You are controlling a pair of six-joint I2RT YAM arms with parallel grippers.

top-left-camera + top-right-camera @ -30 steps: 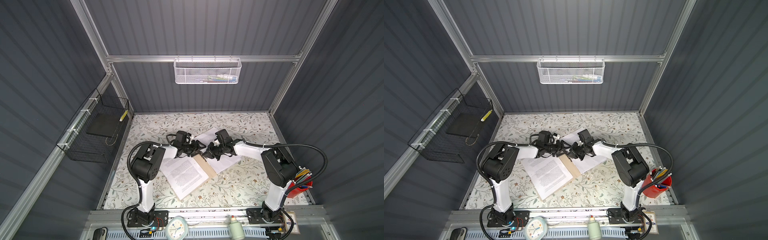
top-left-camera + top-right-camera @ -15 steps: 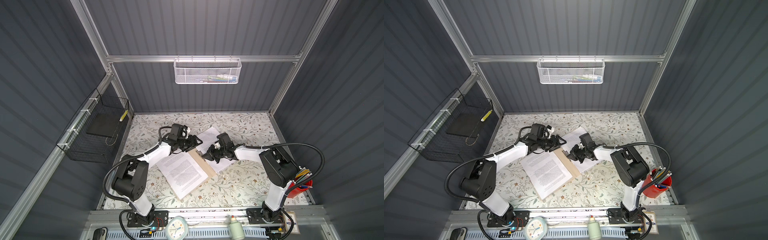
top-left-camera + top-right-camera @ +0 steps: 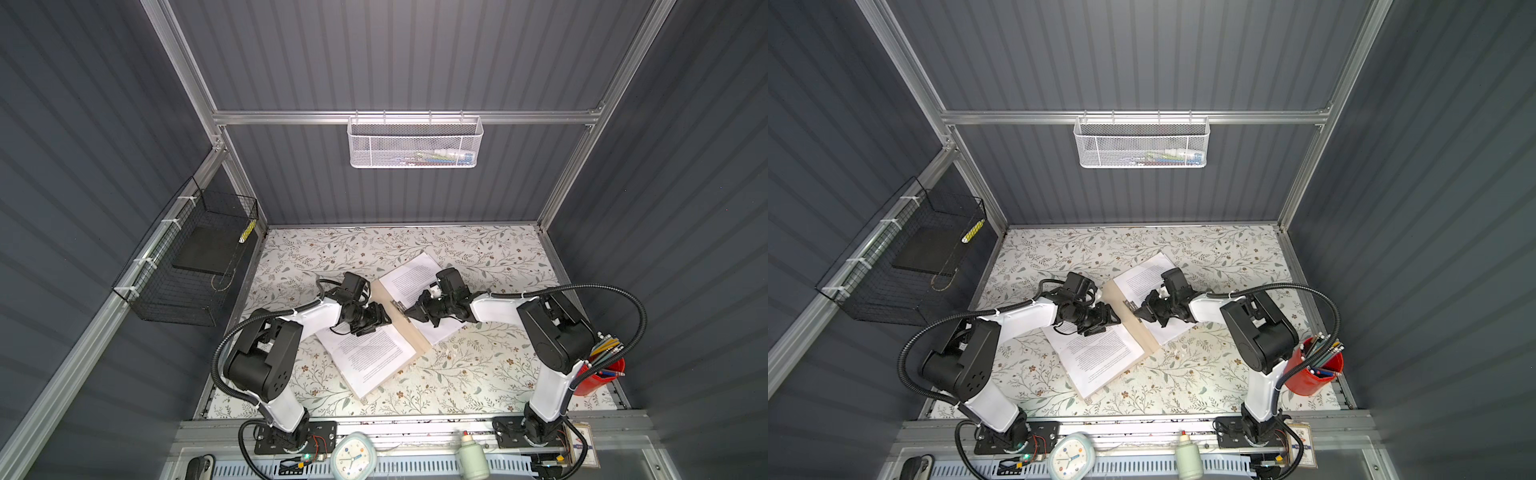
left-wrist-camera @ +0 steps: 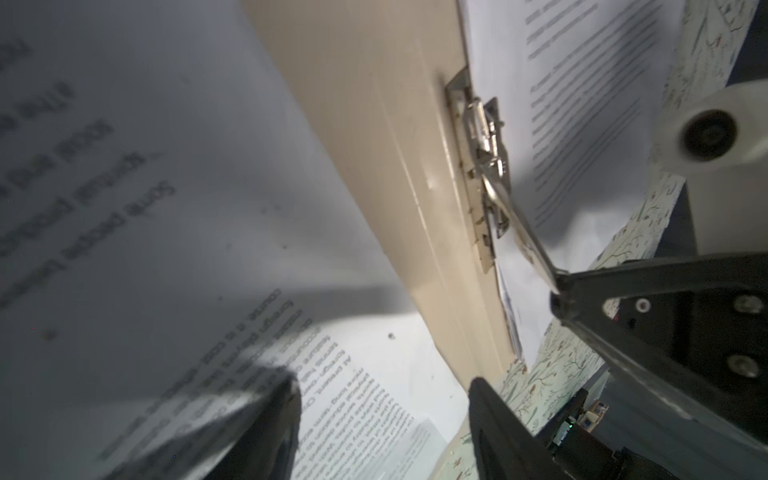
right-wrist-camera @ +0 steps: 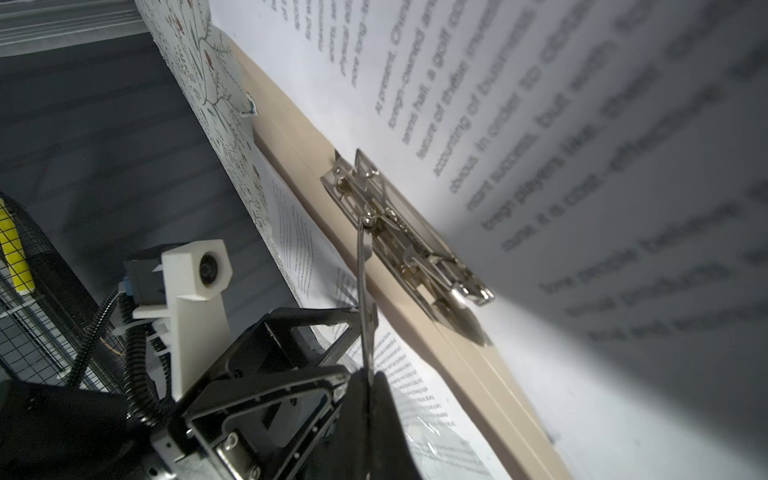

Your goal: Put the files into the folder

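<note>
folder point(image 3: 411, 338): spread flat on the tabletop point(image 3: 478, 257), files point(image 3: 370, 353) on both halves
right hand point(image 5: 365, 376): clenched on the raised clip lever point(image 5: 360, 266) at the spine
left hand point(image 3: 384, 321): released, just beside the spine, over files

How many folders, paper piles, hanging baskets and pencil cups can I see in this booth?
Folder: 1
Paper piles: 2
Hanging baskets: 2
Red pencil cup: 1
Total: 6
</note>
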